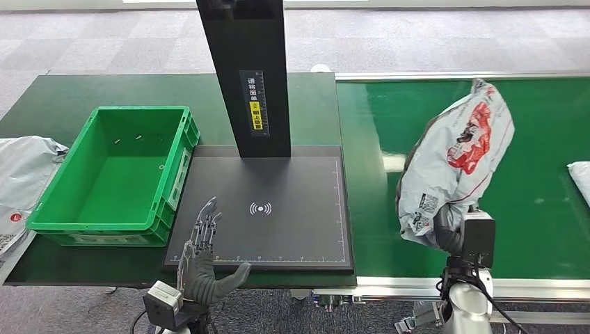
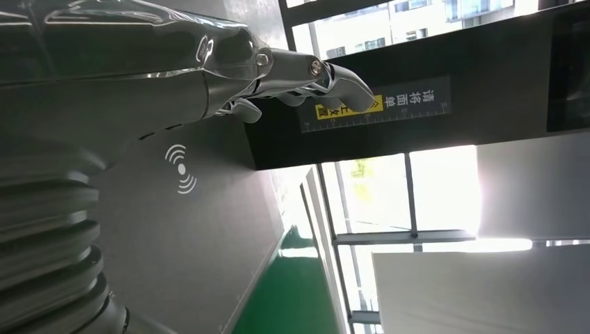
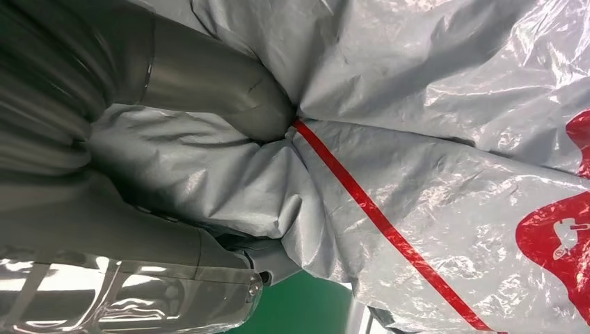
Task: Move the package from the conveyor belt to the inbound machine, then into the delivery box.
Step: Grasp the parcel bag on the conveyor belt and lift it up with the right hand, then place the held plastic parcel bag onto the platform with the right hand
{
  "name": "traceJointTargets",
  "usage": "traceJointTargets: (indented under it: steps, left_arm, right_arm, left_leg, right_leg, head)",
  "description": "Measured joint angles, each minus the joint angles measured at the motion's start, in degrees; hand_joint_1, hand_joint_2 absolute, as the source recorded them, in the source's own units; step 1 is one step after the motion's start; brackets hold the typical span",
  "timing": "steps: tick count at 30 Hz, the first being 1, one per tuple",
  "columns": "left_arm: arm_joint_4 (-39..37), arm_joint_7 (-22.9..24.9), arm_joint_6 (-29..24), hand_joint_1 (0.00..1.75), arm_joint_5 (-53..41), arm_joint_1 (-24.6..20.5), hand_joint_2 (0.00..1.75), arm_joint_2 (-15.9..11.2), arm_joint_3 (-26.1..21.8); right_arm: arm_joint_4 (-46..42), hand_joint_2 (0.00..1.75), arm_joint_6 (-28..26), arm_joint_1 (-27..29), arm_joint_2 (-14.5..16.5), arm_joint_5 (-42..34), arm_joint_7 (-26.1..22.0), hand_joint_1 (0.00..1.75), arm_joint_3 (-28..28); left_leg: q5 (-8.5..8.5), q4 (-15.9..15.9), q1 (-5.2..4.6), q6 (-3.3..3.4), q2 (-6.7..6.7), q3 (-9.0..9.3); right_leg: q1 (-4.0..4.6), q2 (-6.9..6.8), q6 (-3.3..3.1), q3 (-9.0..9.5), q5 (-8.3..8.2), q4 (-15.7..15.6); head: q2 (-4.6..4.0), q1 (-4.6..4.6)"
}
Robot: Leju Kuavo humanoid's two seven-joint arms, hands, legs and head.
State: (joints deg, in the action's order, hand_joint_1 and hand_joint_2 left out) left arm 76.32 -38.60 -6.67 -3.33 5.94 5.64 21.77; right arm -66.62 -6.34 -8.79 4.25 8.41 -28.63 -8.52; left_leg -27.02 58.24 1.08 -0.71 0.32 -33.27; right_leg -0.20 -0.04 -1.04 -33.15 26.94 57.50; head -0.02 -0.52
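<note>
The right hand (image 1: 449, 233) is clamped on the lower end of the package (image 1: 456, 156), a grey plastic mailer with red print, which stands up off the green belt (image 1: 536, 125) with its label near the grip. In the right wrist view the thumb (image 3: 209, 87) presses into bunched film beside a red stripe, so the hold is on loose wrapping, not on the contents. The left hand (image 1: 203, 261) hangs with fingers apart and holds nothing, at the near edge of the black scanner plate (image 1: 292, 229), its fingertips over the plate's near-left corner.

The step in hand looks like carrying the package across to the plate. The grip should stay firm, since slack film can slide out under the load. The travel is best kept level and slow so the bag does not swing, and high enough to pass the belt's edge. The black post (image 1: 247, 69) stands at the plate's far side, so the package should come down nearer the wireless mark (image 1: 261, 208). The left hand should draw clear of the landing spot first. The green crate (image 1: 52, 216) waits just left of the plate.
</note>
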Motion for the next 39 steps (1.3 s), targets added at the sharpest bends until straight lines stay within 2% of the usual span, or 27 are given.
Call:
traceJointTargets:
  steps: [4, 6, 8, 11, 12, 14, 17, 21, 25, 31, 39]
  left_arm:
    - [0.0, -0.18, 0.02, 0.0, -0.04, -0.03, 1.75, 0.0, 0.01]
    - [0.01, -0.2, 0.17, 0.0, -0.16, -0.07, 1.75, 0.01, 0.02]
    - [0.09, -0.25, 0.69, 0.0, -0.44, -0.15, 1.75, 0.02, 0.02]
    - [0.45, -0.44, 2.05, 0.0, -1.17, -0.45, 1.75, 0.13, 0.01]
    - [0.53, -0.47, 2.41, 0.0, -1.34, -0.56, 1.75, 0.21, 0.0]
    - [0.57, -0.49, 2.92, 0.0, -1.48, -0.73, 1.75, 0.39, -0.05]
    - [0.57, -0.62, 3.46, 0.0, -1.72, -0.84, 1.75, 0.49, -0.29]
    - [0.76, -0.82, 3.2, 0.0, -2.35, -0.5, 1.75, 0.55, -0.55]
    - [1.46, -0.82, 2.03, 0.0, -2.78, 0.24, 1.75, 0.55, -0.58]
    - [1.79, -0.81, 1.95, 0.0, -2.74, 0.64, 1.75, 0.57, -0.43]
    - [1.88, -0.6, 2.25, 0.0, -2.33, 0.61, 1.75, 1.31, 0.31]
  right_arm:
    - [-5.94, 1.75, -1.01, 1.03, 1.04, -0.03, -3.93, 1.75, -0.54]
    - [-7.84, 1.75, 0.18, 0.98, 1.06, 3.92, -2.8, 1.75, 0.22]
    - [-8.72, 1.75, 2.15, 0.27, 0.57, 13.56, 0.64, 1.75, 2.53]
    - [-7.57, 1.75, 5.18, -2.37, -1.22, 33.75, 6.66, 1.75, 9.35]
    - [-6.58, 1.75, 5.78, -3.34, -1.9, 38.42, 7.93, 1.75, 11.88]
    - [-4.31, 1.75, 6.38, -5.15, -3.06, 43.17, 9.16, 1.75, 16.26]
    - [0.08, 1.75, 7.6, -8.93, -5.25, 45.56, 9.67, 1.75, 22.48]
    - [9.45, 1.75, 8.34, -16.98, -8.58, 46.89, 9.72, 1.75, 32.64]
    - [17.7, 1.75, 8.99, -23.31, -9.6, 47.63, 8.9, 1.75, 42.25]
    - [24.94, 1.75, 8.71, -25.85, -9.37, 45.89, 6.8, 1.75, 52.45]
    - [26.36, 1.75, 6.97, -26.39, -7.7, 42.86, 2.82, 1.75, 60.07]
  left_leg:
    - [0.0, 0.0, 0.0, 0.0, 0.02, -0.04]
    - [0.0, -0.01, 0.0, 0.0, 0.04, -0.04]
    - [0.01, -0.02, 0.0, -0.02, 0.07, -0.05]
    - [0.07, -0.02, 0.01, -0.04, 0.12, -0.04]
    - [0.1, -0.01, 0.01, -0.02, 0.07, -0.05]
    - [0.17, -0.01, 0.01, 0.01, -0.06, -0.11]
    - [0.19, -0.01, 0.01, 0.01, -0.13, -0.18]
    - [0.2, 0.0, -0.03, 0.02, -0.1, -0.19]
    - [0.2, 0.03, -0.01, 0.02, -0.26, -0.2]
    - [0.19, 0.01, 0.01, 0.01, -0.26, -0.2]
    - [0.18, 0.0, 0.02, -0.01, -0.08, -0.08]
  right_leg:
    - [0.0, 0.02, 0.0, -0.03, 0.0, 0.0]
    - [0.0, 0.04, 0.0, -0.03, 0.0, 0.01]
    - [0.0, 0.09, -0.02, -0.05, -0.02, 0.02]
    - [0.0, 0.14, -0.04, -0.07, -0.04, 0.03]
    - [0.0, 0.09, -0.04, -0.08, -0.04, 0.03]
    - [0.0, -0.07, -0.04, -0.08, -0.04, 0.03]
    - [0.01, -0.14, -0.04, -0.09, -0.04, 0.06]
    - [0.0, -0.1, -0.02, -0.11, -0.08, 0.08]
    - [0.0, -0.27, 0.0, -0.12, -0.07, 0.06]
    - [0.0, -0.26, -0.04, -0.13, -0.03, 0.06]
    - [0.0, -0.07, -0.05, -0.11, -0.04, 0.06]
  head:
    - [0.0, 0.0]
    - [0.0, 0.01]
    - [0.0, 0.01]
    - [0.0, 0.01]
    - [0.0, 0.01]
    - [0.0, 0.0]
    - [0.0, 0.0]
    - [0.0, 0.02]
    - [0.0, 0.01]
    - [0.0, 0.0]
    - [0.0, 0.0]
